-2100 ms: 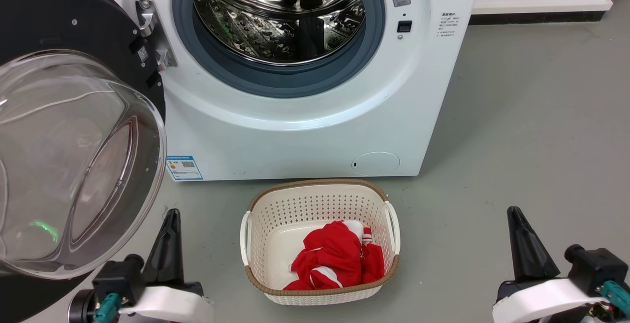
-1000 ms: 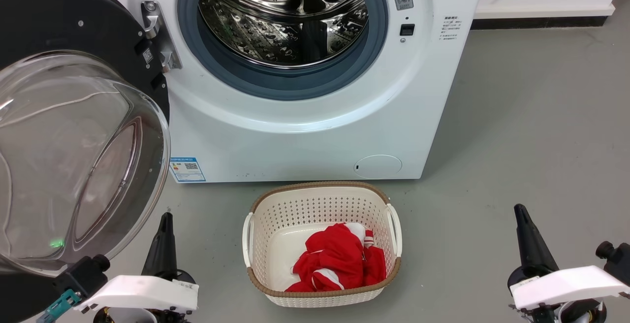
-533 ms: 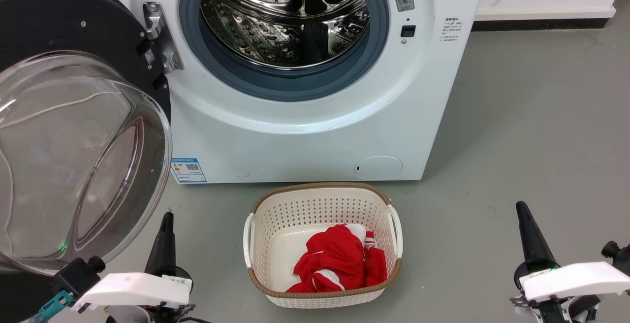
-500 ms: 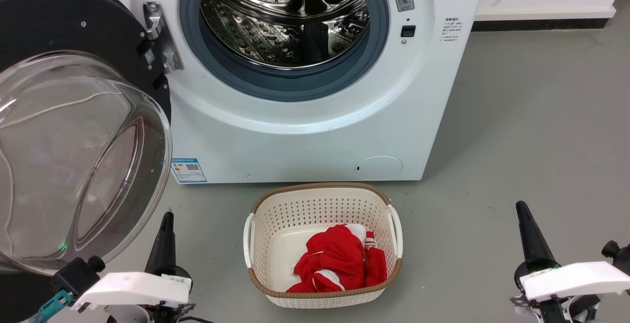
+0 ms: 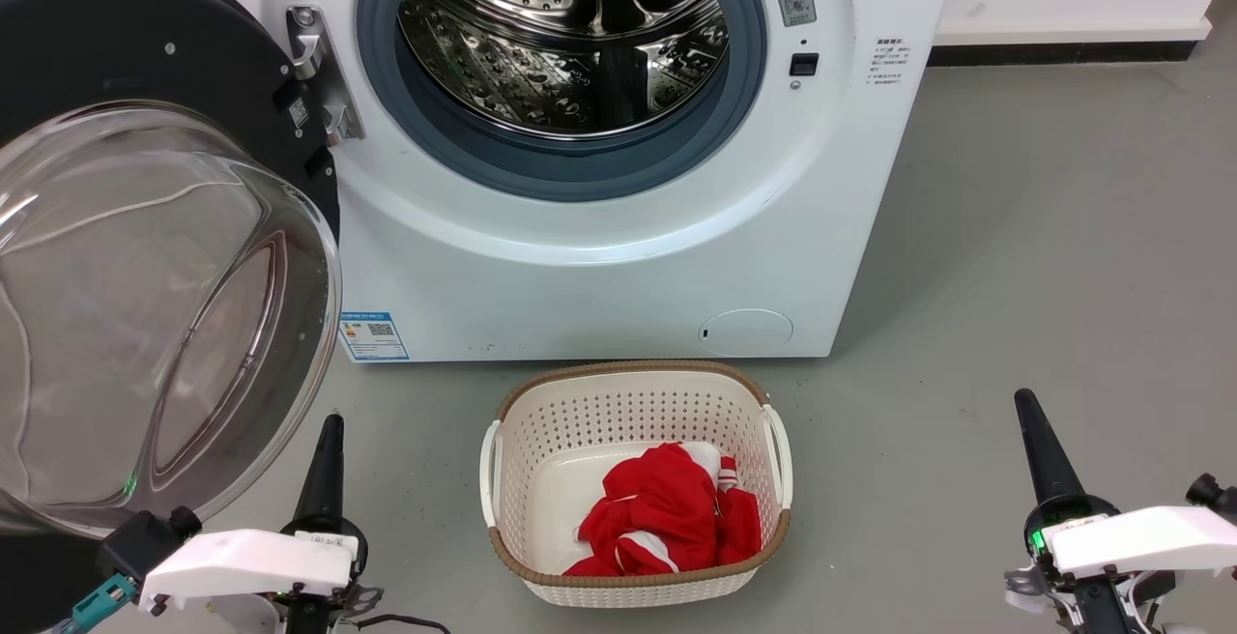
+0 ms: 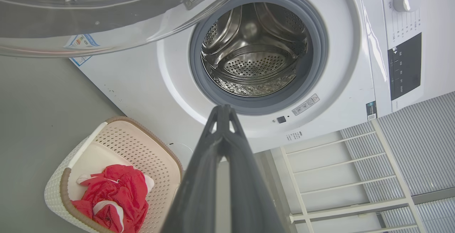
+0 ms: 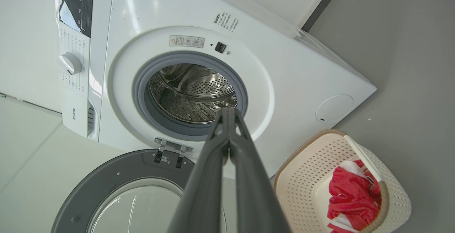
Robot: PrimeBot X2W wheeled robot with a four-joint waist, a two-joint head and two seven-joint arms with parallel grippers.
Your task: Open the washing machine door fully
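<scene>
The washing machine is a white front loader with its steel drum exposed. The washing machine door hangs swung wide open on its left hinge, black rim and bulging glass bowl facing outward. My left gripper is shut and holds nothing, low on the floor side just right of the glass bowl, apart from it. My right gripper is shut and holds nothing, far right of the machine.
A cream laundry basket with a red and white garment stands on the grey floor before the machine. A white wall with dark skirting runs behind at the right. A white rack shows in the left wrist view.
Both grippers have turned, almost in place. The whole picture has shifted a little, so the camera moved. The door stands as before.
</scene>
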